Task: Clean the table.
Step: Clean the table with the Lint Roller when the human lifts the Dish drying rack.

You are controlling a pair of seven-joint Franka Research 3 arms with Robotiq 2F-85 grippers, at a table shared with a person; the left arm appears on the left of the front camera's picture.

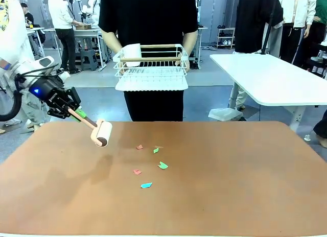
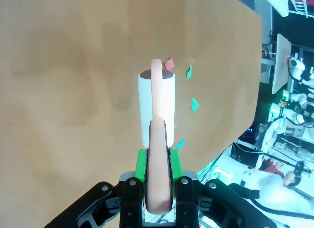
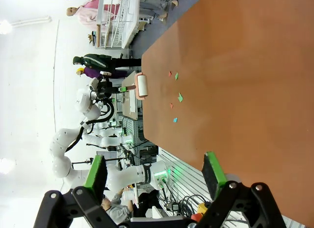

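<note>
One reddish-brown table point(image 1: 245, 196) takes up the foreground and carries the litter to be cleared. Behind its far edge a person holds one white wire rack point(image 1: 150, 68) up off the top, likely to keep the surface free. The right claw point(image 3: 154, 171) is released and empty, facing across the table (idle, I judge). The left claw point(image 1: 73, 112) is clenched on the handle of one lint roller point(image 1: 101, 133), whose drum is angled down toward the paper scraps point(image 1: 163, 165). I count five scraps: two red, two green, one blue.
</note>
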